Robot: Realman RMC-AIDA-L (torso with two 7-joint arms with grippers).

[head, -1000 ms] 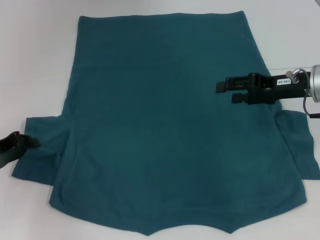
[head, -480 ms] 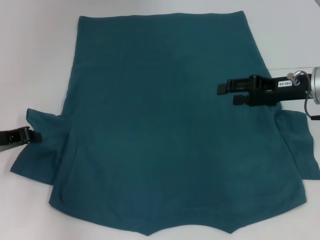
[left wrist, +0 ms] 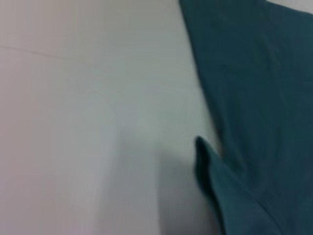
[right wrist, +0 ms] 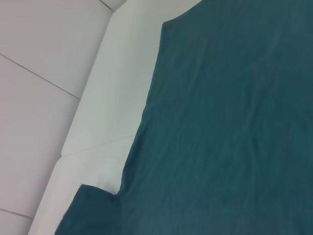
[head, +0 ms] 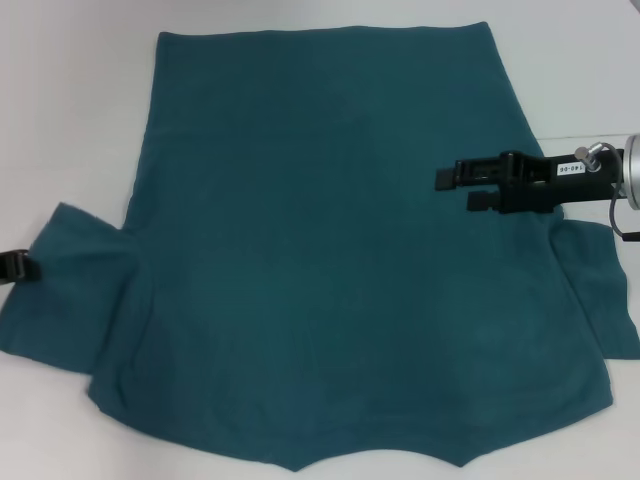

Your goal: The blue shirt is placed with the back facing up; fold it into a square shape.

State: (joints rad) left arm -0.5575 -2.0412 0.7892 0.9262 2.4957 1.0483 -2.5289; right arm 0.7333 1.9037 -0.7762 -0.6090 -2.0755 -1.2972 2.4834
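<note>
Teal-blue soft fabric fills our view: the blue shirt (head: 330,250) lies spread flat, plain side up, on the white bench (head: 60,120), its collar end nearest us, its hem farthest. It looks light and limp, so we judge it will sag and crease when lifted; edges such as a sleeve or the hem are the places to take hold. At the near left, the left gripper (head: 18,267) sits at the outer edge of the left sleeve (head: 65,290); its jaws are shut. Farther off, the right gripper (head: 462,187) hovers above the shirt's right side, jaws wide apart, holding nothing.
</note>
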